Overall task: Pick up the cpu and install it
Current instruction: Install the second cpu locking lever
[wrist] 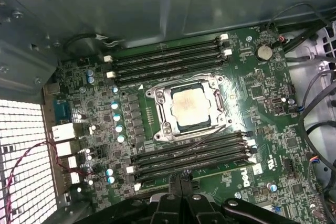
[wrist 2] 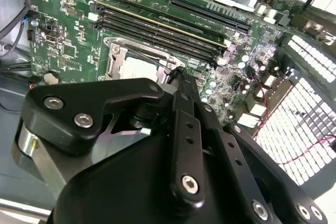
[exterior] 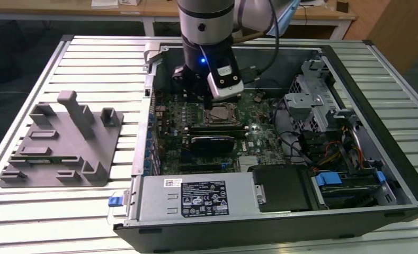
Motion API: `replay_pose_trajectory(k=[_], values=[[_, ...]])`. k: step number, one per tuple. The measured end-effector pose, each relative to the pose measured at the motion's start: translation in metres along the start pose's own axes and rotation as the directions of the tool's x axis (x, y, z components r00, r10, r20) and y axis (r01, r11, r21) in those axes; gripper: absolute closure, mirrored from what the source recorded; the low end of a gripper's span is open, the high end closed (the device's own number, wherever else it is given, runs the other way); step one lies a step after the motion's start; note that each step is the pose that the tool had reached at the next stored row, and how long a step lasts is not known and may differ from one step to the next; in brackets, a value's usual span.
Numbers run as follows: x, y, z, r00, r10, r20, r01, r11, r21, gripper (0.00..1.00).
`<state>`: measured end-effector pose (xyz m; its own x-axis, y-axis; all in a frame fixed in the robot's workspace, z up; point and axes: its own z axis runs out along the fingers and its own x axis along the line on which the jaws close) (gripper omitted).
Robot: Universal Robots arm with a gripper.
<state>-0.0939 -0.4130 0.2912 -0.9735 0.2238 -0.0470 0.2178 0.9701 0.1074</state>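
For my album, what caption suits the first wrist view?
The cpu sits in its socket on the motherboard, gripper hovering nearby.

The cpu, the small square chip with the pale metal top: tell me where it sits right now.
In both wrist views the cpu lies flat inside the square metal-framed socket on the green motherboard, between two banks of long black memory slots.

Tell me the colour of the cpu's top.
Pale silver-white; the cpu shows best in the first wrist view.

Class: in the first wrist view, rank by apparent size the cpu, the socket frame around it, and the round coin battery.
1. socket frame
2. cpu
3. coin battery
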Motion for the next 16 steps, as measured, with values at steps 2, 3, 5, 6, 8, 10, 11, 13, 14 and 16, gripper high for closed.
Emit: replay_pose_trajectory(k=[2, 3, 5, 6, 8, 10, 11, 13, 14, 16], values=[[-0.0009, 0.0005, 0.0015, 1.0, 0.0, -0.0001, 0.0, 1.0, 0.0, 0.89], [-0.0016, 0.0008, 0.0022, 1.0, 0.0, -0.0001, 0.0, 1.0, -0.0002, 0.89], [-0.0031, 0.0017, 0.0035, 1.0, 0.0, -0.0005, 0.0, 1.0, 0.0, 0.89], [-0.004, 0.0022, 0.0042, 1.0, -0.001, -0.0007, 0.001, 1.0, 0.0, 0.89], [-0.0051, 0.0028, 0.0055, 1.0, -0.003, -0.001, 0.003, 1.0, -0.0003, 0.89], [-0.0058, 0.0034, 0.0068, 1.0, -0.008, -0.0017, 0.008, 1.0, -0.0004, 0.89], [-0.006, 0.0036, 0.0075, 0.9999, -0.011, -0.0021, 0.011, 0.9999, -0.0003, 0.89], [-0.0065, 0.0039, 0.0092, 0.9999, -0.017, -0.0027, 0.017, 0.9999, -0.0005, 0.89], [-0.0068, 0.004, 0.01, 0.9998, -0.02, -0.0031, 0.02, 0.9998, -0.0005, 0.89], [-0.0068, 0.0043, 0.011, 0.9997, -0.026, -0.0037, 0.026, 0.9997, -0.0005, 0.89]])
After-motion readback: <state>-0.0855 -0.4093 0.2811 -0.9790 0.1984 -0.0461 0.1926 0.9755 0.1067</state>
